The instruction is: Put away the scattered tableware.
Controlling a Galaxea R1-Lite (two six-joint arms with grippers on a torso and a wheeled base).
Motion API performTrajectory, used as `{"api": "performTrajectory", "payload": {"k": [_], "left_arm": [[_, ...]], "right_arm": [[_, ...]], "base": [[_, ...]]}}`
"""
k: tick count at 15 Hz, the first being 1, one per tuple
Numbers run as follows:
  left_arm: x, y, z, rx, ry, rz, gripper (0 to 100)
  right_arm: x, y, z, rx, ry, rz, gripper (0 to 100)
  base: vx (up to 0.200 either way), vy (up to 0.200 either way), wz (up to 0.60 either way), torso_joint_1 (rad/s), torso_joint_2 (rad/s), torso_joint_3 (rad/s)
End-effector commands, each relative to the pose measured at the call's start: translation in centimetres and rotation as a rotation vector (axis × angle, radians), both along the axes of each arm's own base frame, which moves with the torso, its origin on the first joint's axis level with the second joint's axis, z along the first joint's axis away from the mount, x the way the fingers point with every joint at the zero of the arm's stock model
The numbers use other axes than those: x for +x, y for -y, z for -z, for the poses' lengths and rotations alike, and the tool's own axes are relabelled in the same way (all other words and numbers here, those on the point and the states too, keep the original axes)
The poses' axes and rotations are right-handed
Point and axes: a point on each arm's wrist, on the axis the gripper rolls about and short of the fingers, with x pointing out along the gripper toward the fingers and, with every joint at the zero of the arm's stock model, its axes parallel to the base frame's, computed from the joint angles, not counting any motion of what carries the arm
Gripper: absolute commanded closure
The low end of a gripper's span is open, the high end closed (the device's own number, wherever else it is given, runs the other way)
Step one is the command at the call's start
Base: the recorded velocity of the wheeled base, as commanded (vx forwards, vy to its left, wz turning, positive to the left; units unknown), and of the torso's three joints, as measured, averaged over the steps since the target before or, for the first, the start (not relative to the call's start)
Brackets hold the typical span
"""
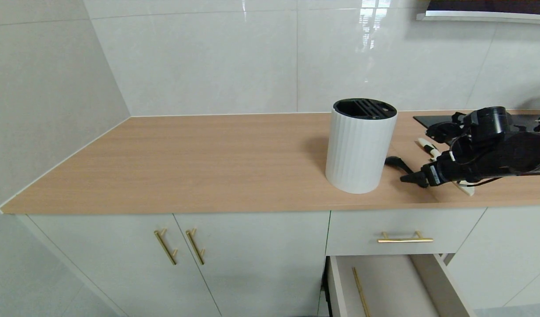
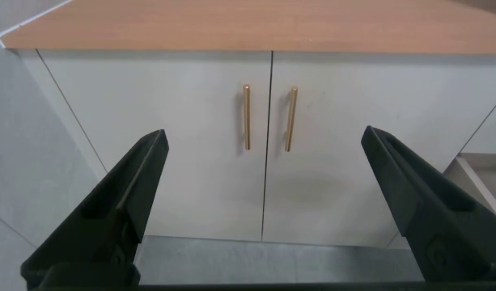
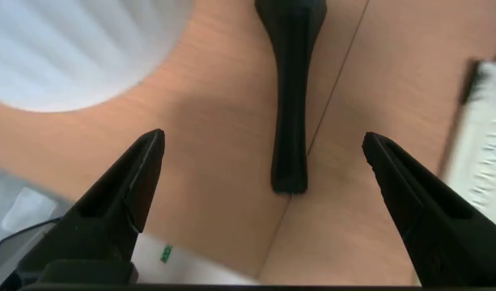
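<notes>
— Where is the right gripper (image 1: 411, 178) (image 3: 262, 153) seen?

— It is seen low over the wooden countertop (image 1: 208, 158), near the front edge and just to the right of the white ribbed holder (image 1: 361, 145). Its fingers are spread wide, and nothing is clasped between them.

— And where is the black-handled utensil (image 1: 397, 163) (image 3: 290, 97) found?

— It is laid flat on the countertop, just beside the holder's base on the right. In the right wrist view its handle is lined up with the gap between the two fingers, roughly midway, and is touched by neither.

— Is other tableware seen nearby?

— A white-handled utensil (image 1: 428, 147) is laid farther back, near the black cooktop (image 1: 428, 119). A pale piece (image 1: 465, 188) is partly hidden under the arm; what it is cannot be told.

— How is the left gripper (image 2: 264, 137) held?

— It is held below counter level with its fingers parted on nothing, faced toward two cabinet doors (image 2: 191, 145) fitted with gold bar handles.

— Anything else?

— A drawer (image 1: 384, 281) beneath the right part of the countertop is pulled open.
</notes>
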Motion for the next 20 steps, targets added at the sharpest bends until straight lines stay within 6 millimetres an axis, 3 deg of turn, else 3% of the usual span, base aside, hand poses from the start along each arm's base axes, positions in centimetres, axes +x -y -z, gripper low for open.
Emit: {"api": "performTrajectory", "payload": {"k": [1, 13, 14, 20], "left_arm": [[0.0, 0.0, 0.0, -0.001, -0.001, -0.001, 0], [0.0, 0.0, 0.0, -0.001, -0.001, -0.001, 0], [0.0, 0.0, 0.0, -0.001, -0.001, -0.001, 0], [0.0, 0.0, 0.0, -0.001, -0.001, -0.001, 0]], "right_arm": [[1.0, 0.0, 1.4, 0.002, -0.020, 0.000, 0], [2.7, 0.2, 2.8, 0.004, 0.043, 0.005, 0], [2.7, 0.2, 2.9, 0.004, 0.041, 0.007, 100], [2.7, 0.2, 2.9, 0.004, 0.038, 0.006, 100]], "base": [[0.000, 0.000, 0.00, 0.000, 0.00, 0.000], [0.000, 0.000, 0.00, 0.000, 0.00, 0.000], [0.000, 0.000, 0.00, 0.000, 0.00, 0.000], [0.000, 0.000, 0.00, 0.000, 0.00, 0.000]]}}
